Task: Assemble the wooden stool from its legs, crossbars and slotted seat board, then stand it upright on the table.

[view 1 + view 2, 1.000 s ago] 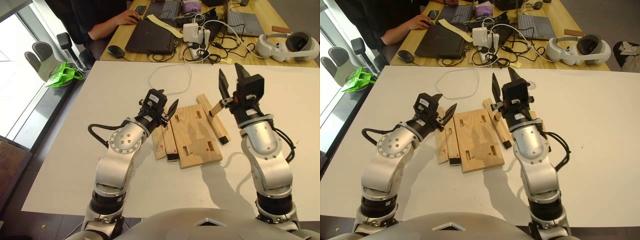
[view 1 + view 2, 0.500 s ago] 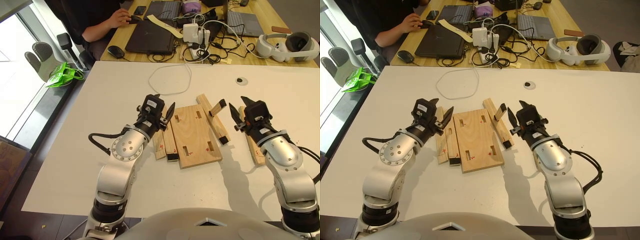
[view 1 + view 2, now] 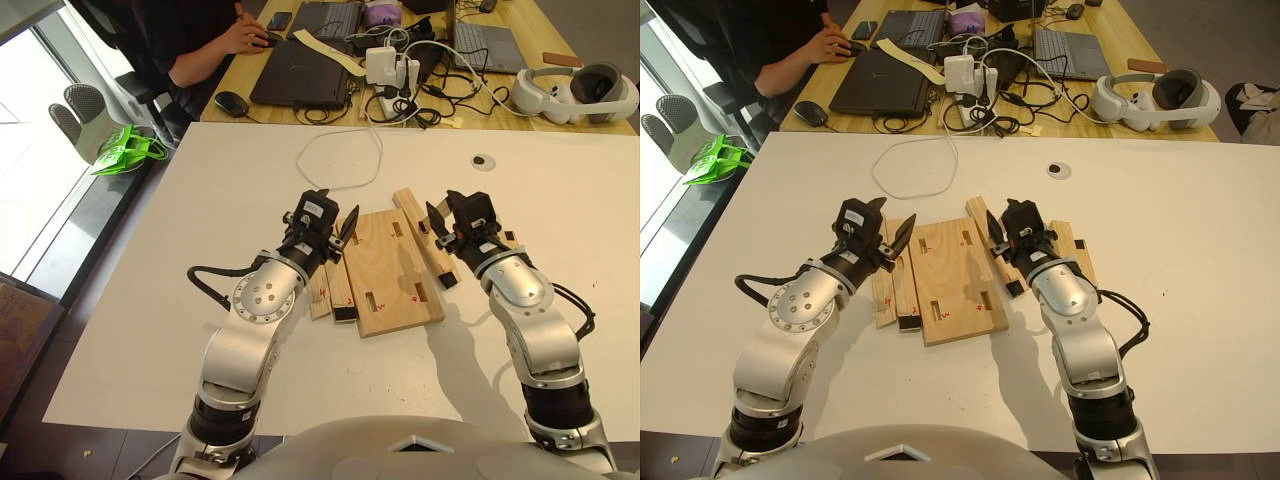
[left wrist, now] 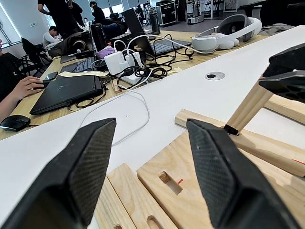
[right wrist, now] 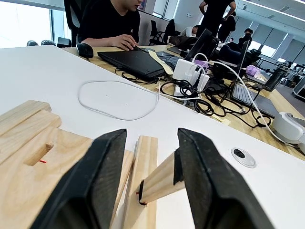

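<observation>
Head view, frame centre: the slotted seat board (image 3: 395, 270) lies flat on the tabletop (image 3: 200, 300), with two legs (image 3: 328, 288) just beside its left edge. My left gripper (image 4: 151, 129), fingers apart, hangs over the board's upper left corner. My right gripper (image 5: 151, 140), fingers apart, straddles a tilted crossbar (image 5: 159, 180) whose lower end rests on the leg (image 3: 412, 212) along the board's right edge.

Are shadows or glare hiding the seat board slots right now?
Left eye view: the right hand throws a soft shadow on the seat board; the slots are readable, no glare. Right wrist view: a bright window far behind, seat board evenly lit.
</observation>
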Action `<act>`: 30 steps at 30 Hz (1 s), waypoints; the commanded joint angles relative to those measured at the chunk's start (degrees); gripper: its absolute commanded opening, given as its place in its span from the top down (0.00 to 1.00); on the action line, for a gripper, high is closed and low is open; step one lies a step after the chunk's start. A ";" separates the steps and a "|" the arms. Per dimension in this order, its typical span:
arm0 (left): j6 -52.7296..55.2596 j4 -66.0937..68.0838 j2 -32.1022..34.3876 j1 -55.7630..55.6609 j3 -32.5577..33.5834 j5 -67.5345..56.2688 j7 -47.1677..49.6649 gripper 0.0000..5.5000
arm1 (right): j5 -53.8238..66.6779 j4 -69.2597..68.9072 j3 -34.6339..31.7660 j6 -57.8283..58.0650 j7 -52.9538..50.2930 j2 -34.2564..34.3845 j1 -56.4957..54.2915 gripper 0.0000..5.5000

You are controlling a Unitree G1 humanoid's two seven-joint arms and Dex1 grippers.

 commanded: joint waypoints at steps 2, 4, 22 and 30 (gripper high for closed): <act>0.05 -0.43 0.07 0.53 -0.33 0.61 0.84 0.50 | 1.85 0.22 -3.44 -2.87 -0.93 1.91 -2.37 0.64; 0.03 -0.50 -0.01 0.65 -0.39 0.65 1.13 0.50 | 2.30 0.37 -3.98 -3.50 -0.82 2.15 -2.68 0.64; -0.59 -0.02 -0.56 0.80 -0.78 0.60 2.52 0.50 | 6.29 4.70 -4.42 8.67 -0.79 3.17 -4.74 0.80; -1.42 0.05 -1.95 1.93 -1.34 1.58 4.91 0.50 | 7.16 12.35 -3.86 15.30 3.84 -1.22 -12.57 0.93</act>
